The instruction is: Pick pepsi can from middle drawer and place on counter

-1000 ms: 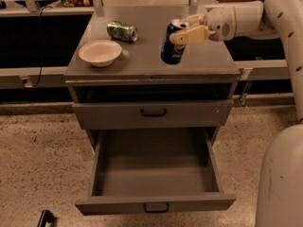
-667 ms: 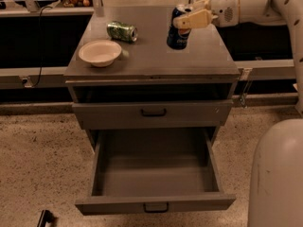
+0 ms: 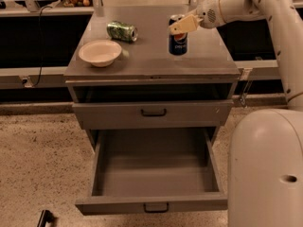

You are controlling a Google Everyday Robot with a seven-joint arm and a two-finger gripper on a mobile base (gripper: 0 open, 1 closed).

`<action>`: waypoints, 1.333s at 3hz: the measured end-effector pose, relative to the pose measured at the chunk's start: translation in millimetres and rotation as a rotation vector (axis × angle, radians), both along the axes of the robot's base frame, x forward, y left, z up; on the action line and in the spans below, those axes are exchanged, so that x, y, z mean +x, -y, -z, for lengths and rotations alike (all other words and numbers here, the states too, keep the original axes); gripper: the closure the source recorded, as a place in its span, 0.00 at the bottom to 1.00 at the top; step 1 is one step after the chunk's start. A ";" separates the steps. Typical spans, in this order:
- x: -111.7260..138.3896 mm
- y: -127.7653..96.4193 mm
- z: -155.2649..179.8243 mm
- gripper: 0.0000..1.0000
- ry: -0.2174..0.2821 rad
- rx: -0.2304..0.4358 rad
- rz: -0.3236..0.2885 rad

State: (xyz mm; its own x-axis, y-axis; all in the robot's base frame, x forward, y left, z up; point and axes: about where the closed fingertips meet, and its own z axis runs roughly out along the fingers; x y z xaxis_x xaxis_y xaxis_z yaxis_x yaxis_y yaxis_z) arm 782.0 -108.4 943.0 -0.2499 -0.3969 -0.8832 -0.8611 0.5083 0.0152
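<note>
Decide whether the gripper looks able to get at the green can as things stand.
Probably yes. The gripper is at the top of the blue can, and the green can lies on its side nearby on the counter, with nothing standing between them.

A white bowl (image 3: pixel 100 52) sits toward ten o'clock; a green soda can (image 3: pixel 121 30) (on its side) lies near its one o'clock, apart.

The pepsi can (image 3: pixel 178 42) is stood upright on the counter (image 3: pixel 151 60).
Its silver top is overlapped by the gripper (image 3: pixel 182 25), its logo turned forward; the grey middle drawer (image 3: pixel 118 205) is pulled open, well below the gripper.
</note>
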 end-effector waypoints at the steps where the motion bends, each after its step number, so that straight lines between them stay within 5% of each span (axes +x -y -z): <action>1: 8.1 2.9 34.4 0.36 -0.050 -0.013 0.032; 2: 8.4 -1.9 37.6 0.13 -0.055 -0.013 0.024; 3: 9.1 -4.6 40.0 0.00 -0.059 -0.013 0.021; 4: 9.0 -4.7 40.0 0.00 -0.059 -0.012 0.020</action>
State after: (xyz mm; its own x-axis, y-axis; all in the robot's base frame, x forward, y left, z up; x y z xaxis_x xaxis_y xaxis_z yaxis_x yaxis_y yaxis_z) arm 791.0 -103.7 903.1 -0.3092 -0.4022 -0.8618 -0.8485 0.5259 0.0590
